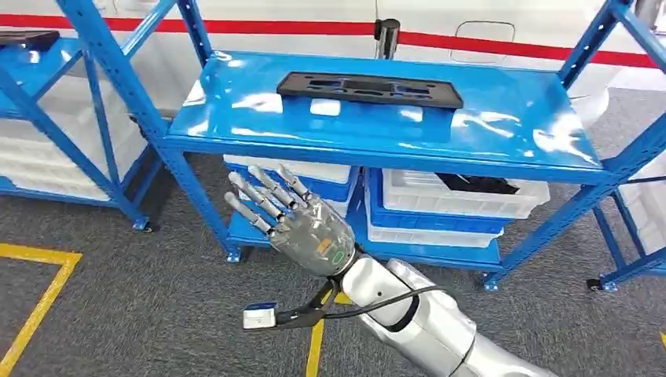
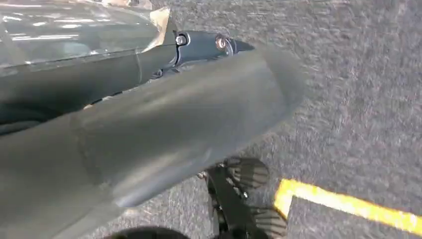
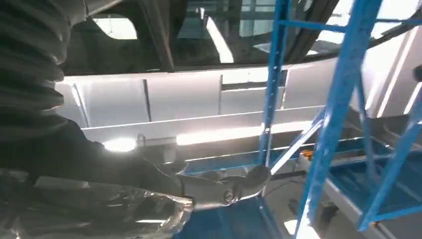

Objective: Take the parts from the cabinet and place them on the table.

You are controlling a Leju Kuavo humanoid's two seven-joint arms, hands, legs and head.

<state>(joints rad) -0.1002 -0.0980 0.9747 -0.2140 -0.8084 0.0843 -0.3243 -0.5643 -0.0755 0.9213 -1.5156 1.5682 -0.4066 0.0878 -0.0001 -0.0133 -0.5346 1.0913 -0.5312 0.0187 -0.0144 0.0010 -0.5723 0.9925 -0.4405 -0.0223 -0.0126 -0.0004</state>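
A long flat black part (image 1: 369,89) lies on the top shelf of the blue rack (image 1: 518,118). My right hand (image 1: 294,220) is raised in front of the rack's lower left side, below the shelf's edge, with its fingers spread and nothing in it. It stands apart from the part. The right wrist view looks past the right hand (image 3: 149,199) at the blue rack posts (image 3: 343,99). My left hand (image 2: 149,129) hangs over the grey carpet, its thumb and a dark finger stretched out and holding nothing.
White bins (image 1: 463,196) sit on blue crates on the lower shelf, one holding dark parts (image 1: 479,184). A second blue rack (image 1: 47,118) at the left carries another black part (image 1: 27,38). Yellow tape lines (image 1: 35,302) mark the grey carpet.
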